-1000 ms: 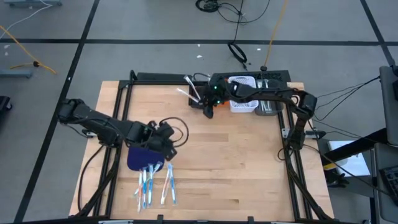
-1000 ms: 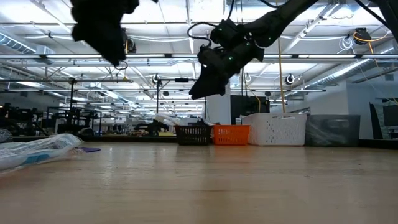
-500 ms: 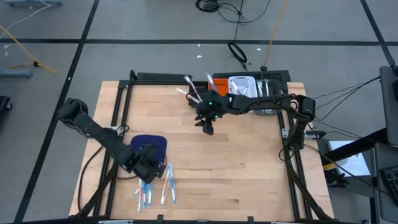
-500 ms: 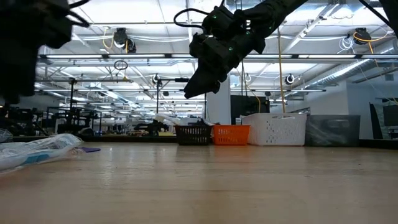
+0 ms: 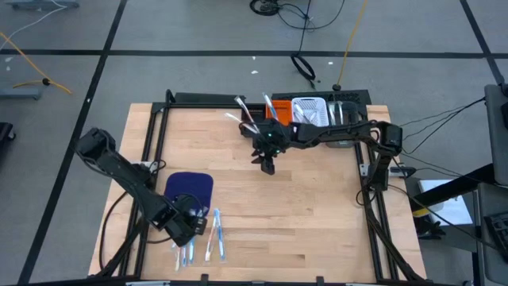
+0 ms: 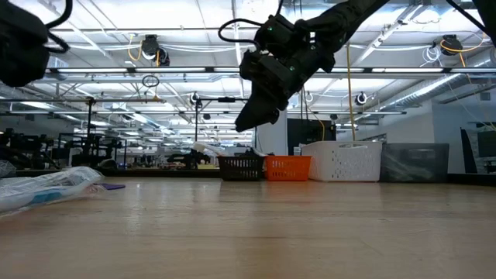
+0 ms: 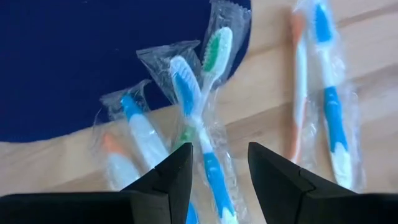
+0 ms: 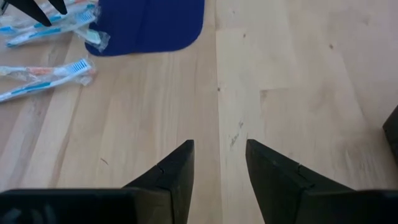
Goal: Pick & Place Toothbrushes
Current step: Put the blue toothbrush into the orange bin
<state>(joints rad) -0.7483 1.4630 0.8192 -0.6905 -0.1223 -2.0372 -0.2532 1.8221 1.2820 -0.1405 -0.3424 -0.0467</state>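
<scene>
Left claw (image 7: 217,163) open over wrapped toothbrushes (image 7: 199,118) beside blue mat (image 7: 81,56)

Left wrist view: lower ends of the wrapped toothbrushes (image 7: 205,143) hidden behind the jaws at bottom centre. High view: the left gripper (image 5: 193,225) covers the brush heads, lower left. Wrapper print too small to read.

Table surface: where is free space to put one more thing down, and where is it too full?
The wooden table is bare across its middle and right, between the dark blue mat and the right frame, below the right gripper. It is crowded near the front-left edge, where wrapped toothbrushes lie under the open left gripper, and at the back, where the bins stand.
</scene>
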